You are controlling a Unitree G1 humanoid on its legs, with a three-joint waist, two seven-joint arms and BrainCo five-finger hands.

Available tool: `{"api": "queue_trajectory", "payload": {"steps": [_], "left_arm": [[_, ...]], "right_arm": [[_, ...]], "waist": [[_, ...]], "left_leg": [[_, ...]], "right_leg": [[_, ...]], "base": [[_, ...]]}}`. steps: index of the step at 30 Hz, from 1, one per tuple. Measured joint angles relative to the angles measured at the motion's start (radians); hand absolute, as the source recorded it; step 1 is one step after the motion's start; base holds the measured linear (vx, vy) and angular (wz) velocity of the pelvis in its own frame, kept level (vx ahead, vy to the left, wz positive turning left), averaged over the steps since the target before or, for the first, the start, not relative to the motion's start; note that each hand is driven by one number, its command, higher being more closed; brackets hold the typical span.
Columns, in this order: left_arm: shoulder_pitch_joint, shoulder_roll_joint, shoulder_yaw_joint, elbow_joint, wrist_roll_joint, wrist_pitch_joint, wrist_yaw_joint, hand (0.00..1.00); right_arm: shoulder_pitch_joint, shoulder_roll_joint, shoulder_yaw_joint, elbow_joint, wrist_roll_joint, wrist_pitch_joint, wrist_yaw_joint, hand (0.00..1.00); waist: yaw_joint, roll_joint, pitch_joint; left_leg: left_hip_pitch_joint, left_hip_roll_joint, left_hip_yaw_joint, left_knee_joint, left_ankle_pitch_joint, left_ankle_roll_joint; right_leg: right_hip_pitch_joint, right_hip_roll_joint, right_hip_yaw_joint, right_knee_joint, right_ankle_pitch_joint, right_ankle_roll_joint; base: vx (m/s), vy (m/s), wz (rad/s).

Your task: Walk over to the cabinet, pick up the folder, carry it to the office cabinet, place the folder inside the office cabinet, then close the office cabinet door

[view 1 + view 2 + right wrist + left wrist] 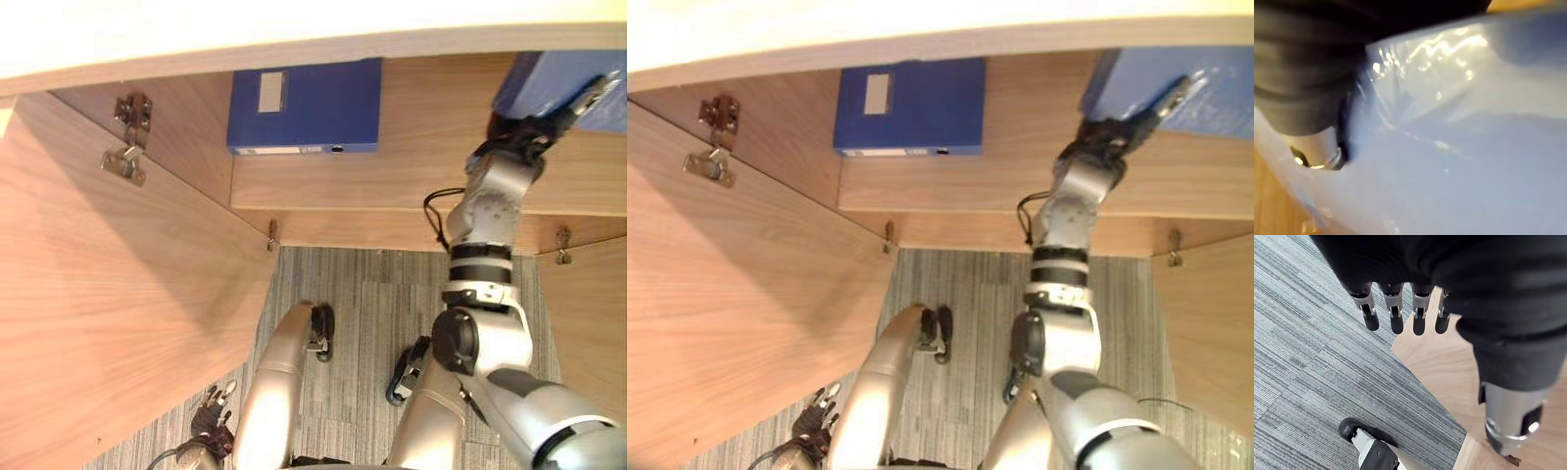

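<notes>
A blue folder (pixel 558 83) wrapped in clear film lies inside the open office cabinet at the upper right, over the wooden shelf (pixel 392 181). My right hand (pixel 534 132) reaches up to its near edge, and the thumb (pixel 598 98) lies on its top face. In the right wrist view the filmed blue folder (pixel 1464 147) sits right against the hand, with the thumb (pixel 1317 154) pressed to it. My left hand (pixel 213 416) hangs low beside the left door, its fingers (pixel 1396 316) straight and holding nothing.
A second blue box folder (pixel 306 106) with a white label lies on the same shelf to the left. The left cabinet door (pixel 108 313) stands wide open with metal hinges (pixel 127 142). The right door (pixel 588 313) is also open. Grey striped carpet (pixel 372 304) lies below.
</notes>
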Motion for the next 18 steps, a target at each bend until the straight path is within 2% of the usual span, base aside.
{"api": "queue_trajectory", "payload": {"steps": [1, 8, 10, 17, 18], "left_arm": [[0.000, 0.000, -0.003, 0.000, 0.000, 0.001, 0.000, 0.00], [-0.032, 0.018, -0.067, 0.025, 0.000, 0.005, 0.005, 0.00], [-0.038, 0.017, -0.074, 0.031, 0.000, 0.005, 0.008, 0.00], [-0.047, 0.016, -0.082, 0.032, 0.003, 0.006, 0.020, 0.00], [-0.048, 0.016, -0.082, 0.032, 0.004, 0.006, 0.021, 0.00]], "right_arm": [[-0.030, -0.028, 0.000, 0.023, 0.001, 0.002, -0.007, 1.00], [-0.206, -0.207, 0.021, 0.234, 0.000, 0.119, -0.078, 1.00], [-0.233, -0.237, 0.047, 0.312, -0.032, 0.174, -0.100, 1.00], [-0.237, -0.295, 0.139, 0.427, -0.214, 0.256, -0.118, 1.00], [-0.237, -0.302, 0.142, 0.435, -0.236, 0.270, -0.118, 0.00]], "waist": [[0.000, 0.004, -0.001], [0.023, 0.053, 0.008], [0.028, 0.063, 0.010], [0.029, 0.075, 0.015], [0.028, 0.075, 0.016]], "left_leg": [[-0.016, -0.001, -0.002, 0.004, 0.002, 0.002], [-0.095, -0.020, -0.021, 0.028, 0.021, 0.003], [-0.121, -0.025, -0.027, 0.035, 0.027, 0.003], [-0.137, -0.025, -0.033, 0.039, 0.037, -0.003], [-0.137, -0.025, -0.033, 0.038, 0.037, -0.005]], "right_leg": [[-0.014, -0.002, -0.002, 0.006, -0.001, -0.002], [-0.083, -0.023, -0.011, 0.054, -0.015, -0.009], [-0.107, -0.027, -0.013, 0.071, -0.020, -0.015], [-0.125, -0.028, -0.013, 0.088, -0.024, -0.020], [-0.126, -0.028, -0.013, 0.090, -0.024, -0.020]], "base": [[0.01, 0.000, 0.15], [0.01, -0.021, 0.15], [0.01, -0.045, 0.13], [0.01, -0.045, 0.03], [0.01, -0.043, 0.01]]}}
